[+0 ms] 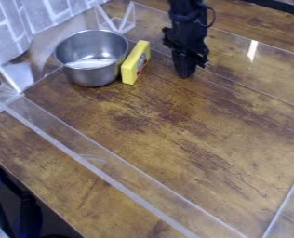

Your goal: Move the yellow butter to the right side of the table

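The yellow butter (pixel 136 61) is a small yellow box lying on the dark wooden table (pixel 175 130), beside the steel bowl's right side. My black gripper (pixel 184 69) hangs point-down just right of the butter, a small gap apart from it. Its fingers are pressed together, shut, with nothing between them. Its tips hover close to the tabletop.
A round steel bowl (pixel 91 57) stands left of the butter at the back left. A clear plastic rim (pixel 75 149) edges the tabletop. A patterned cloth (pixel 20 33) hangs at the far left.
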